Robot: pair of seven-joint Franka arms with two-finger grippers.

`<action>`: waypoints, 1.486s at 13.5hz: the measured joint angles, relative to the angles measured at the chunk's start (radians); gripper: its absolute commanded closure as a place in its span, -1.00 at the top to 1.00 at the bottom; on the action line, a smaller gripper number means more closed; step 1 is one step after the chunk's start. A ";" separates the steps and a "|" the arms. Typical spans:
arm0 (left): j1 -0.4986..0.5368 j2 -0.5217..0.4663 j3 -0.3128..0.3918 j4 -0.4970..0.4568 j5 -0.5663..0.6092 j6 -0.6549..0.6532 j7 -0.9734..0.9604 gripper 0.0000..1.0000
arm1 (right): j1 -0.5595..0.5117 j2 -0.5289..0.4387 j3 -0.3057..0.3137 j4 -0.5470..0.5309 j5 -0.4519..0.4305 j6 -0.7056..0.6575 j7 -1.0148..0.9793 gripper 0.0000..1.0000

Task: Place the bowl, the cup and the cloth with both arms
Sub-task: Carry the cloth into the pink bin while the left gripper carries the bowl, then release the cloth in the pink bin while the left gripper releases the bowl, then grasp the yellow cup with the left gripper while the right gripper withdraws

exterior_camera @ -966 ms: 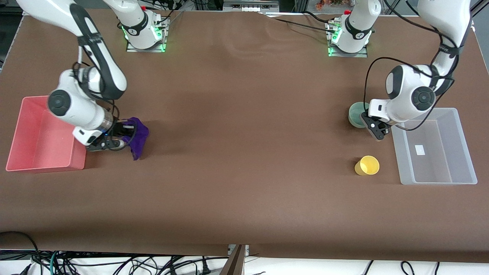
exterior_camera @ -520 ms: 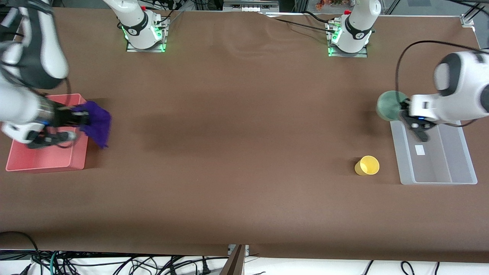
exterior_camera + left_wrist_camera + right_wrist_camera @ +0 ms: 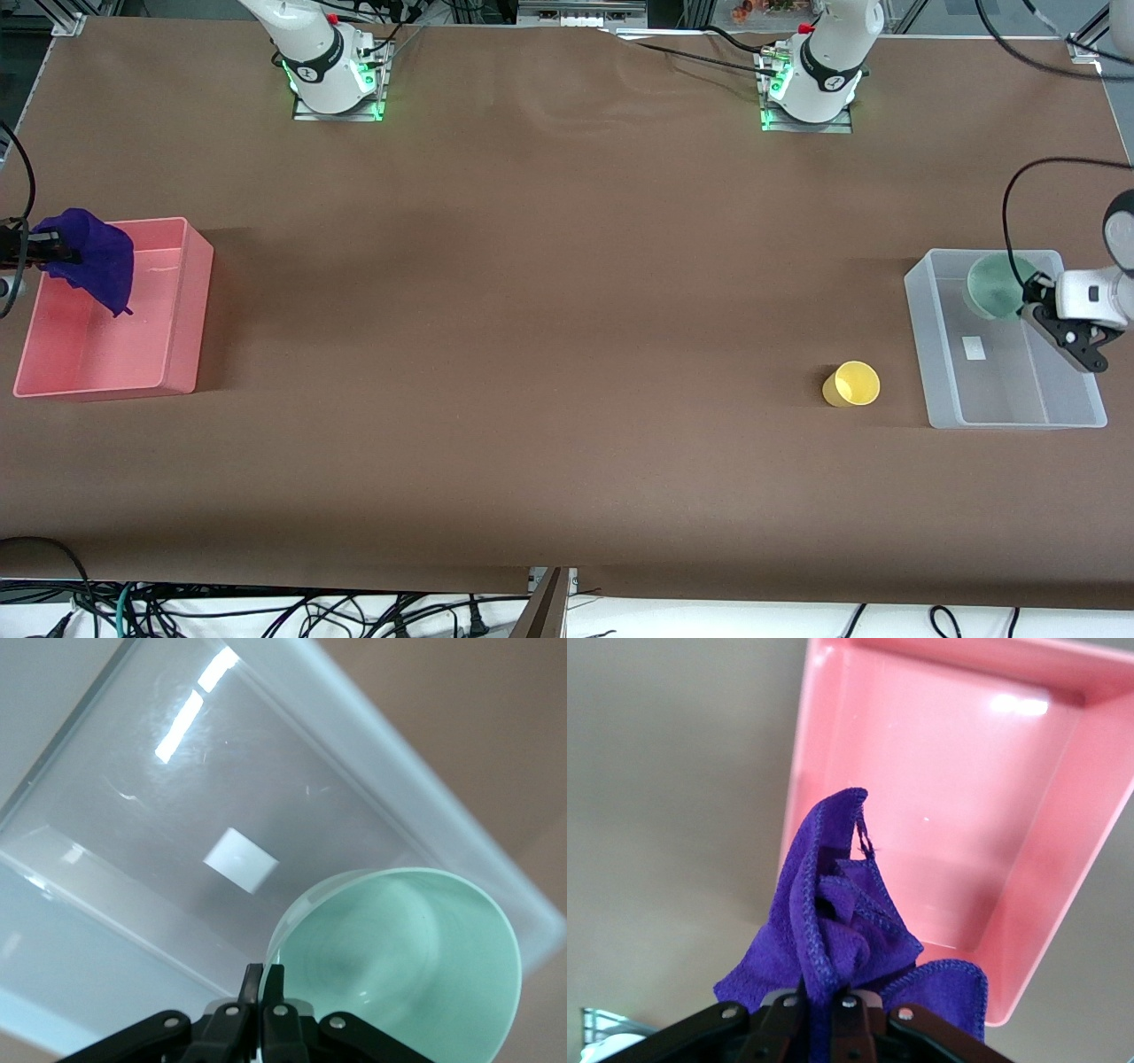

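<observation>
My left gripper (image 3: 1032, 294) is shut on the rim of the pale mint-green bowl (image 3: 994, 285) and holds it over the clear plastic bin (image 3: 921, 337); the left wrist view shows the bowl (image 3: 407, 957) pinched between the fingers above the bin floor. My right gripper (image 3: 44, 245) is shut on the purple cloth (image 3: 93, 257), which hangs over the pink bin (image 3: 190, 301); the right wrist view shows the cloth (image 3: 833, 921) bunched in the jaws above the bin (image 3: 948, 771). The yellow cup (image 3: 852, 385) lies on the table beside the clear bin.
The pink bin stands at the right arm's end of the table, the clear bin at the left arm's end. Both arm bases (image 3: 332, 71) (image 3: 811, 80) stand at the table's back edge. Brown tabletop (image 3: 549, 310) spreads between the bins.
My left gripper carried the bowl from beside the clear bin to over it. My right gripper carried the cloth from the pink bin's inner edge to over its outer part.
</observation>
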 measured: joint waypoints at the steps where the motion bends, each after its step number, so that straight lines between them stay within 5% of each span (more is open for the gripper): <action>1: 0.007 0.038 0.000 0.012 0.000 0.036 0.012 0.06 | 0.000 0.014 -0.011 -0.025 0.000 0.029 -0.001 -1.00; 2: 0.008 0.064 0.000 0.020 0.000 0.053 0.015 0.99 | 0.000 0.026 -0.021 -0.057 0.000 0.059 -0.001 -1.00; 8: 0.007 0.036 -0.029 0.063 -0.002 0.009 0.030 1.00 | -0.013 0.075 -0.045 -0.241 0.000 0.284 -0.034 -1.00; 13: -0.003 -0.053 -0.187 0.071 -0.036 -0.095 -0.245 1.00 | -0.017 0.144 -0.048 -0.255 0.001 0.395 -0.038 -0.95; 14: -0.008 -0.051 -0.208 0.069 -0.057 -0.089 -0.352 1.00 | -0.018 0.157 -0.048 -0.255 0.002 0.415 -0.042 0.20; 15: -0.015 -0.047 -0.220 0.067 -0.088 -0.057 -0.447 0.99 | -0.019 0.169 -0.048 -0.255 0.006 0.429 -0.044 0.99; 18: -0.073 0.004 -0.227 0.051 -0.119 0.131 -0.709 0.88 | -0.020 0.179 -0.049 -0.249 0.010 0.438 -0.046 1.00; 20: -0.105 0.060 -0.228 0.049 -0.119 0.208 -0.800 0.44 | -0.019 0.168 -0.049 -0.209 0.011 0.406 -0.046 1.00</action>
